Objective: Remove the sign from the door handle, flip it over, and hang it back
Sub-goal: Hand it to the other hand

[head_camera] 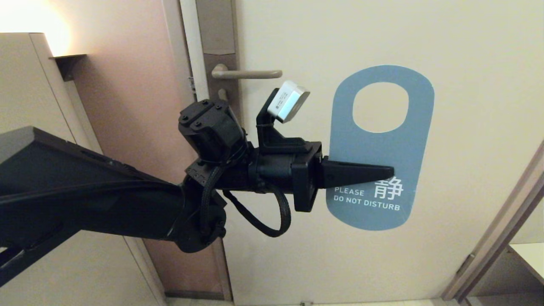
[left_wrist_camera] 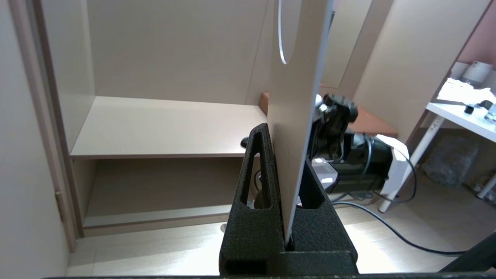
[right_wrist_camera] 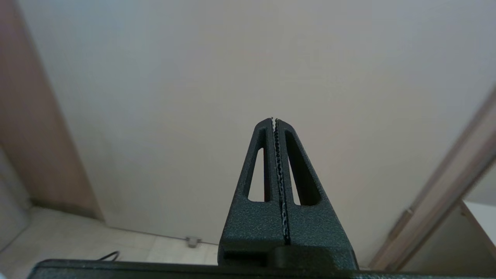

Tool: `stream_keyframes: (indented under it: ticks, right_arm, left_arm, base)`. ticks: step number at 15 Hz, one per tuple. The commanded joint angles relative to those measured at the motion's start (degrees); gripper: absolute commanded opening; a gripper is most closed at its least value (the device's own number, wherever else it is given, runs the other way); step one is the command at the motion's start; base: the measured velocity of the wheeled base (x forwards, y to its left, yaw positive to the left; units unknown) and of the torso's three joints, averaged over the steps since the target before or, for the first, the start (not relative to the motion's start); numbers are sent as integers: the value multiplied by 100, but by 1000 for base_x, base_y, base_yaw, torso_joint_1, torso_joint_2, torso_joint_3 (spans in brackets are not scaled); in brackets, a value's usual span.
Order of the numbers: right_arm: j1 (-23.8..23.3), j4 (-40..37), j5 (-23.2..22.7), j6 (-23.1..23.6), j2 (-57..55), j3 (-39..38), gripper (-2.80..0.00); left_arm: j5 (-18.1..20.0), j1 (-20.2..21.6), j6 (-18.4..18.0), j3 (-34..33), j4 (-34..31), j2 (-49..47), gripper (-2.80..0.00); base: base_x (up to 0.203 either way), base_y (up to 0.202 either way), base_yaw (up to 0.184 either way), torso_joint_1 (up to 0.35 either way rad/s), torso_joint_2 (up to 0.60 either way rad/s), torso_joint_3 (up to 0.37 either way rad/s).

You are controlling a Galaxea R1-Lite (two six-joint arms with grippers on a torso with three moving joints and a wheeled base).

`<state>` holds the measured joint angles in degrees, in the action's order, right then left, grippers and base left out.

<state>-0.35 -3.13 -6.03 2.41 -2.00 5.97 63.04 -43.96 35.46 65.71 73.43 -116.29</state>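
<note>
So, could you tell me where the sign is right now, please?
In the head view, the sign is off the door handle, held right of and below it by the left end effector, blue face showing.

Warm indoor light, glare blown out top-left of head view, soft shadows, pics sharp w/ slight edge distortion.

Sign [head_camera: 379, 146] upright, blue face showing (off handle); door handle [head_camera: 246, 74] level, bare.

Hotel room: do-not-disturb sign [head_camera: 379, 148]
</note>
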Motion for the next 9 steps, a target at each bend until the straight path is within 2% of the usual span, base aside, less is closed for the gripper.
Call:
stream_keyframes:
  ticks: [1, 5, 9]
  right_arm:
    - [22, 14, -51, -4, -526, 247, -280]
    - [382, 283, -81, -136, -2113, 853, -280]
    - [504, 1027, -380, -416, -4036, 1668, -280]
  left_arm:
    - [33, -16, 31, 12, 40, -43, -280]
    - [53, 34, 200, 193, 40, -127, -280]
    - [540, 127, 325, 918, 40, -544, -280]
  base:
    - [0, 0, 0, 0, 0, 0]
    - [0, 0, 0, 0, 0, 0]
    - [0, 0, 0, 0, 0, 0]
